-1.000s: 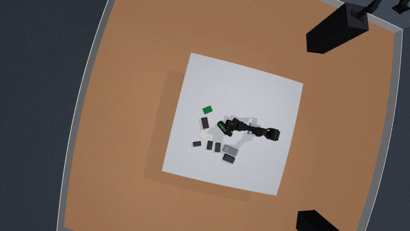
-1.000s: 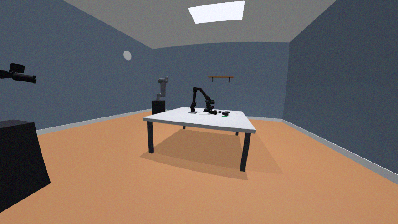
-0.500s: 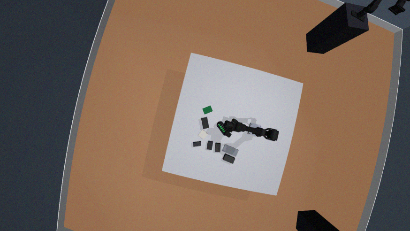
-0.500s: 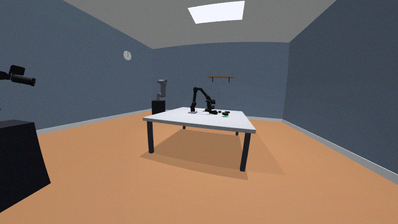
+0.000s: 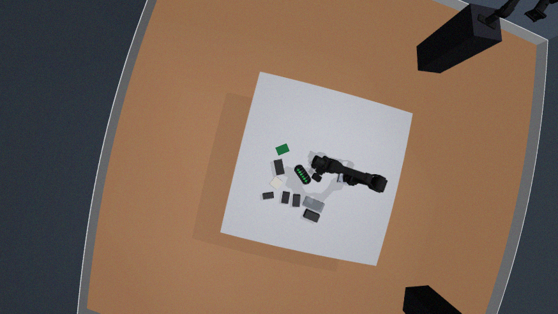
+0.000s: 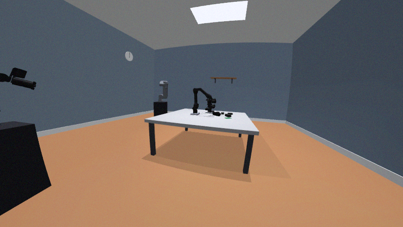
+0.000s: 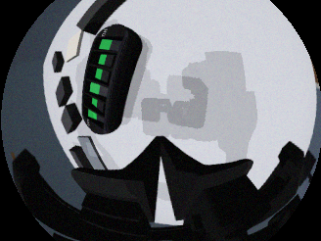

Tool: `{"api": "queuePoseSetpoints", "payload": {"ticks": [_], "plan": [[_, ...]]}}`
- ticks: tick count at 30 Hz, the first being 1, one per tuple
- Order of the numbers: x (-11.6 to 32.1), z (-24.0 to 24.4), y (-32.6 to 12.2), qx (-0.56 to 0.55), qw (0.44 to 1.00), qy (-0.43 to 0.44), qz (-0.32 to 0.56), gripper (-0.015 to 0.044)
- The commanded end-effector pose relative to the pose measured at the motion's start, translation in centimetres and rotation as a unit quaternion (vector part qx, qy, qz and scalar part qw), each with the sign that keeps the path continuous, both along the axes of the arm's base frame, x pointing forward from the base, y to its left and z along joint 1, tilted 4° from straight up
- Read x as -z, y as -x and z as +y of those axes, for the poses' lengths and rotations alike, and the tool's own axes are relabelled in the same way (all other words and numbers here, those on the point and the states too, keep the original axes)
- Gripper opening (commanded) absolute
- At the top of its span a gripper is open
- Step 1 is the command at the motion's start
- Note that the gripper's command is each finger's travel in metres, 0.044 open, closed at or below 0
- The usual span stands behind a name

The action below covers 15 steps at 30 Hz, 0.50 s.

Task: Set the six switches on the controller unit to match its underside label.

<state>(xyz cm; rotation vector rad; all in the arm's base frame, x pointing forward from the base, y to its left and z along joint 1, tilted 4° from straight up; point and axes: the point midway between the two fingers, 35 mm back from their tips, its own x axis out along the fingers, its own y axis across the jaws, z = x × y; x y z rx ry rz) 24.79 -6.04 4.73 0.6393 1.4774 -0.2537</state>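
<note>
The dark controller unit rests on the white bench with its switches facing up. In the wrist view it lies left of and beyond my fingertips. A green part shows on each of its six rockers, in a column that is not quite straight; which ends are pressed down is hard to tell. The label on its underside is hidden. My gripper is shut and empty, above the bench beside the unit, with a gap between them.
A green board, a dark block and a cream tile lie beyond the unit. Small dark modules, a grey plate and a dark box lie to one side.
</note>
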Motion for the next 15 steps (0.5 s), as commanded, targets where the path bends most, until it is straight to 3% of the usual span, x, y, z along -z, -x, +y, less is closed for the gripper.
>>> {"api": "queuePoseSetpoints", "payload": {"ticks": [1, 5, 15], "plan": [[-1.1, -0.4, 0.9, -0.008, 1.0, -0.002, -0.003, 0.0], [-1.3, -0.6, 0.3, -0.005, 1.0, 0.002, 0.002, 0.0], [-2.6, -0.8, -8.2, 0.049, 0.993, 0.072, 0.074, 0.0]]}}
